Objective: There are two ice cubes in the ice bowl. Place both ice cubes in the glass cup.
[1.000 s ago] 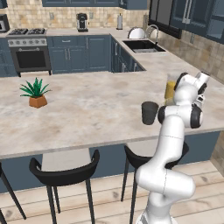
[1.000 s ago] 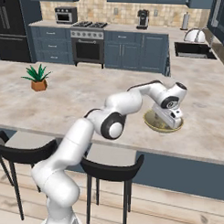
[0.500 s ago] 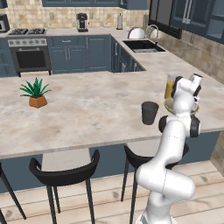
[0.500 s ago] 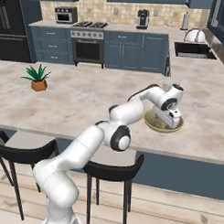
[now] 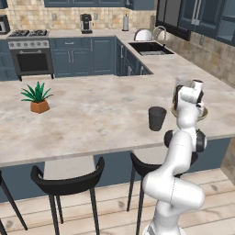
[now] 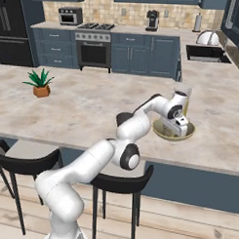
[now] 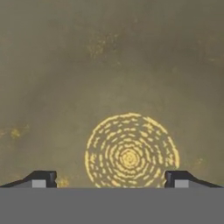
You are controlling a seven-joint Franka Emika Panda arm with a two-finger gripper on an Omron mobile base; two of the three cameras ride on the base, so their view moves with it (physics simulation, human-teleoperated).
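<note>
On the marble surface, the dark tumbler stands at nine o'clock of the ice bowl. The fingers (spread wide, holding nothing) hang inside the bowl over its yellow spiral centre.

The arm is glossy white, built of rounded, bulbous segments with dark grey discs capping its joints. Its pincer ends in two small dark finger tips, each with a pale grey pad.
</note>
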